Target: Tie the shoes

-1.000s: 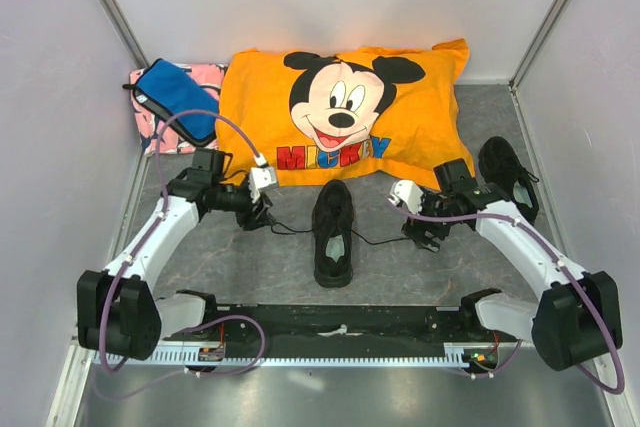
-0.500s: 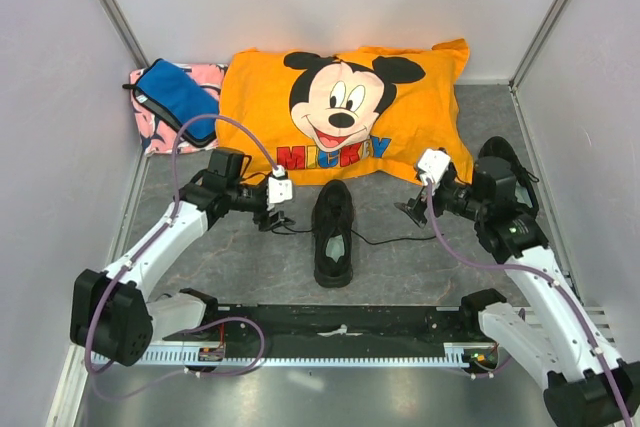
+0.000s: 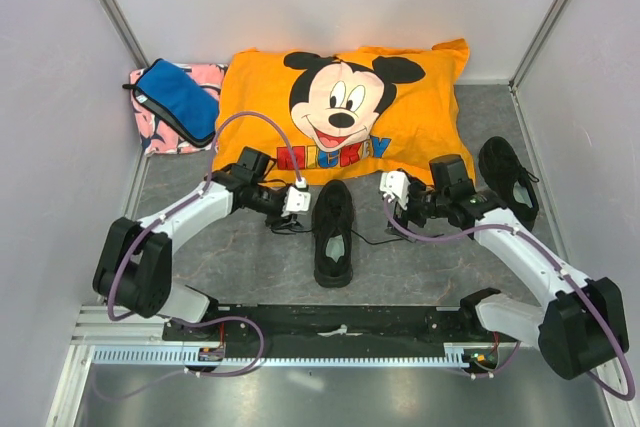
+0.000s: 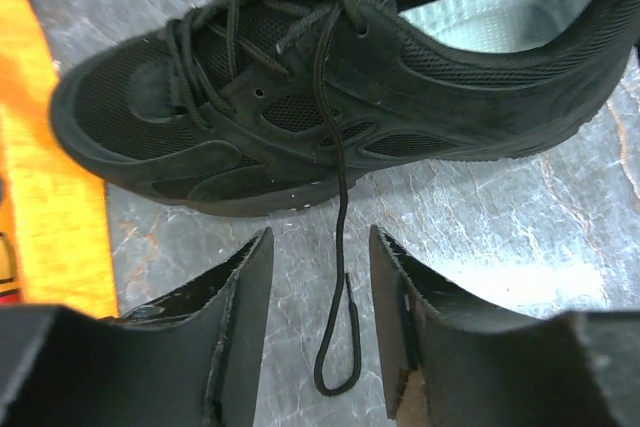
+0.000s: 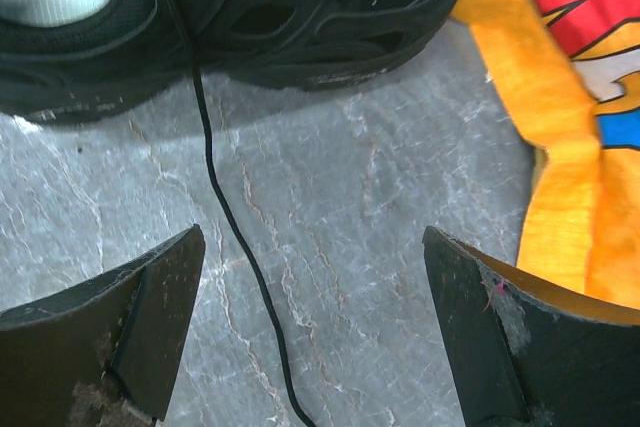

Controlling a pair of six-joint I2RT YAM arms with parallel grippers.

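All-black low-top mesh sneaker [image 3: 333, 232] sits mid grey marbled surface [image 3: 250, 267], toe toward the pillow, grey insole showing, untied. Its thin black left lace [image 4: 340, 207] drops off the eyelets onto the surface and ends in a hook. Left jaws are low and narrowly parted, straddling that end without touching it, likely lined up for a pinch. Thin black right lace [image 5: 225, 217] runs out the other side. Right jaws gape wide with the lace lying between them, nothing held. One arm per lace, probably so each takes an end for the first cross.

Matching second black sneaker [image 3: 510, 179] lies far right beside the right arm, apart from the first. Large orange cartoon-mouse pillow [image 3: 340, 112] is just behind the toe. Blue fabric pouch [image 3: 178, 99] lies on a pink patterned cloth [image 3: 150, 135], back left.

Right lace tip is cut off at the frame bottom. Second shoe's laces are too small to read. The pink cloth is mostly covered.
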